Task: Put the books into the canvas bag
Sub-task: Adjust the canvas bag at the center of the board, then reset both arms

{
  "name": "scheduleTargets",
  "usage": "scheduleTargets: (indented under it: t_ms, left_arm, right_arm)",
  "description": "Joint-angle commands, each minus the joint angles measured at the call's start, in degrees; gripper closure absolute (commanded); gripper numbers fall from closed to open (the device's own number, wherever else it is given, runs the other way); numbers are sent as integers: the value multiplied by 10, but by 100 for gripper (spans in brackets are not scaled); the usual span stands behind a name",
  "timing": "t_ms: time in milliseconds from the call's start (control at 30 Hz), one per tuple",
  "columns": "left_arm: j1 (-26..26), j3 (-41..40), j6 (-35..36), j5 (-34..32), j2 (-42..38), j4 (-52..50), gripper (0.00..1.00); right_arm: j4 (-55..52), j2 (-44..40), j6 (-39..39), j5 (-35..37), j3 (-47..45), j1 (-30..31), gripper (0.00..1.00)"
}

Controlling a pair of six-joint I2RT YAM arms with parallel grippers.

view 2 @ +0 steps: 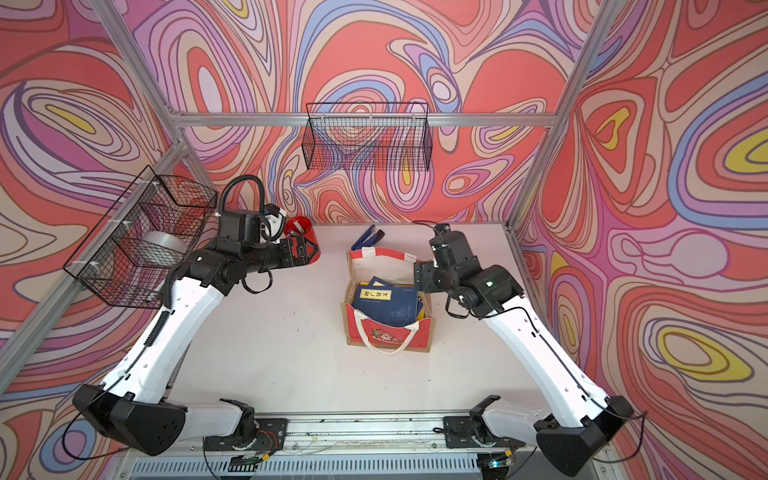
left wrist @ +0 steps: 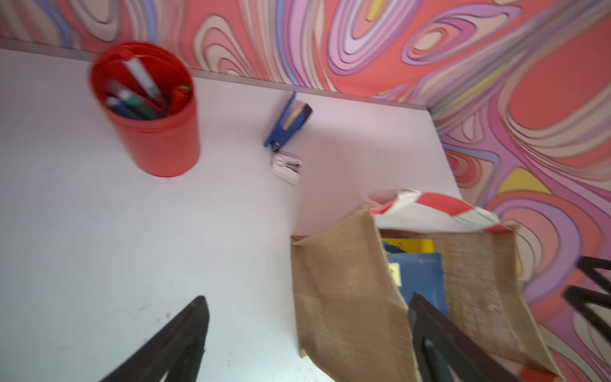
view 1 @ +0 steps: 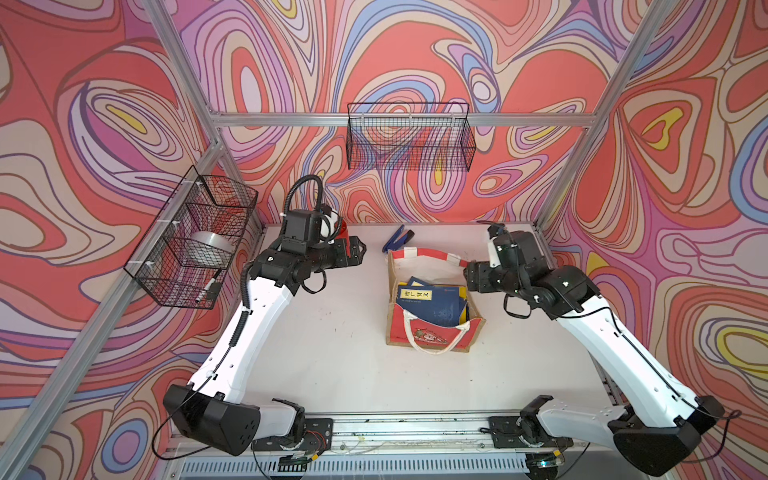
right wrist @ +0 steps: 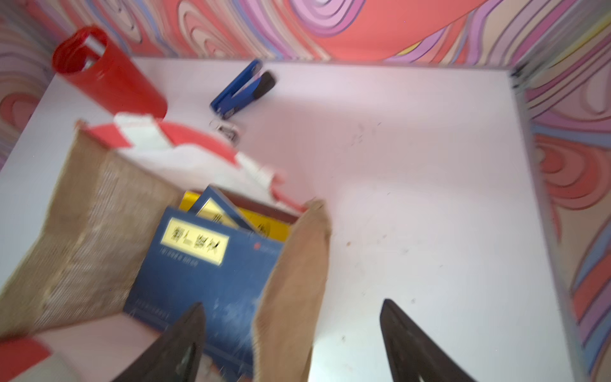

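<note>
The canvas bag [view 1: 397, 328] [view 2: 417, 338] stands open, right of the table's middle. Several navy books [view 1: 440, 309] [view 2: 395, 307] with yellow title labels lie inside it, over a bright yellow one [right wrist: 264, 226]. My right gripper [view 1: 467, 274] [right wrist: 294, 307] hangs open just above the bag's right rim; in the right wrist view the burlap side wall [right wrist: 291, 291] shows between its spread fingers, ungripped. My left gripper [view 1: 361, 249] [left wrist: 307, 304] is open and empty, off to the left of the bag near the back. The left wrist view shows the bag [left wrist: 347, 291] and books [left wrist: 416, 274].
A red pen cup [left wrist: 148, 132] stands at the back left, behind my left wrist. A blue stapler [view 1: 398, 240] and a small white box [left wrist: 287, 167] lie behind the bag. Wire baskets hang on the back wall [view 1: 409, 139] and the left wall [view 1: 195, 241].
</note>
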Motion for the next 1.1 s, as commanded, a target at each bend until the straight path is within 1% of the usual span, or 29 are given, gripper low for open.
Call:
scheduleTargets:
  t_ms: [0,33,100,167,200,300,333,433,500,533,567,633,767,833,900,933,1033,1067]
  left_arm:
    - [27,-18,31,-97,20,-12,0]
    - [31,-21,33,-116,25,-12,0]
    - [38,-30,35,-125,30,-7,0]
    - [45,-33,27,-128,34,-2,0]
    - [48,-37,23,-113,39,11,0]
    - [52,-27,-4,-51,74,26,0]
    - [51,-26,-17,-40,84,33,0]
    - [51,-62,-49,-21,95,98,0]
    - [52,-60,-58,-24,110,104,0]
    - [52,-51,-58,-37,119,91,0]
    - [51,-48,-58,-58,125,81,0]
    - [52,-61,-55,-116,126,81,0]
    - [62,-112,-24,-224,117,107,0]
    - [66,-133,21,-260,115,133,0]
    - [72,-156,75,-288,115,172,0]
    - [79,-166,91,-298,119,186,0]
    - [115,-215,115,-294,126,252,0]
    - [124,-241,118,-292,124,291,0]
  right_arm:
    - [49,27,-49,-81,7,-98,14]
    - [67,35,-53,-108,-1,-135,14]
    - [96,48,-55,-161,-15,-196,14]
    - [116,60,-60,-194,-23,-234,13]
    - [118,73,-66,-196,-21,-246,13]
    - [108,122,-74,-201,-4,-264,13]
    - [109,138,-73,-207,2,-266,13]
    - [120,174,-62,-229,19,-266,13]
    - [125,195,-54,-237,33,-266,13]
    - [126,206,-50,-235,41,-266,13]
    - [132,212,-48,-233,41,-266,10]
    - [166,211,-45,-213,12,-266,6]
    - [273,190,-62,-144,-102,-267,2]
    - [317,185,-73,-122,-150,-268,2]
    - [384,170,-80,-104,-210,-267,2]
    - [416,161,-85,-96,-235,-267,2]
    - [519,138,-100,-77,-306,-267,2]
    - [555,135,-108,-71,-326,-267,2]
